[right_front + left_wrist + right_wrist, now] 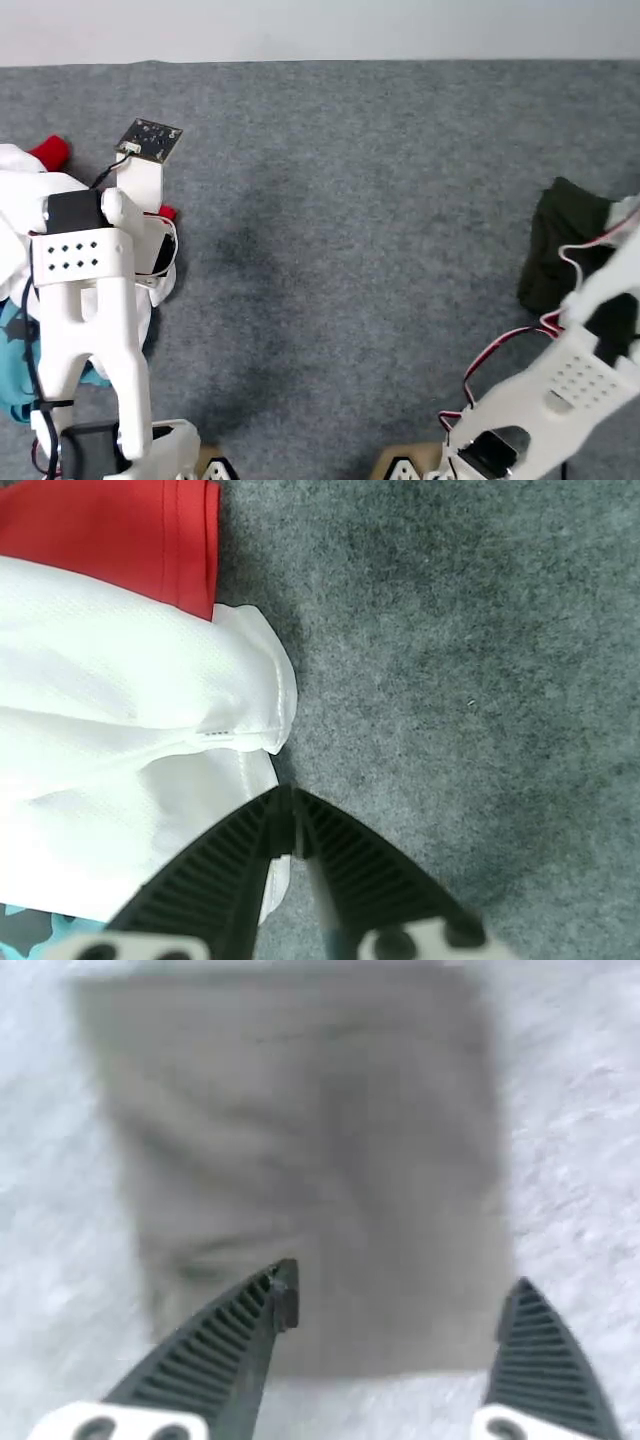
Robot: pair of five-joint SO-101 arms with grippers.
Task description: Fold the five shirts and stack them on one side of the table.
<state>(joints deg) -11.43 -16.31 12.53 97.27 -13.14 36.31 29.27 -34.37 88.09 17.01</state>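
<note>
Grey tabletop [350, 250]: right gripper [403, 1285], spread over a seemingly folded dark shirt [300, 1140], should be centred before closing; left gripper [288, 798] is pinched together.

I count four shirts on my one desk [350, 200]. Three of them lie together in one heap: one white shirt [100, 730], one red shirt [110, 535] and one teal patterned shirt [12, 400]. One dark green shirt [565, 240] lies apart. I have two arms, my left arm [90, 330] and my right arm [570, 390], and two claws, my left claw [290, 815] and my right claw [400, 1300].
</note>
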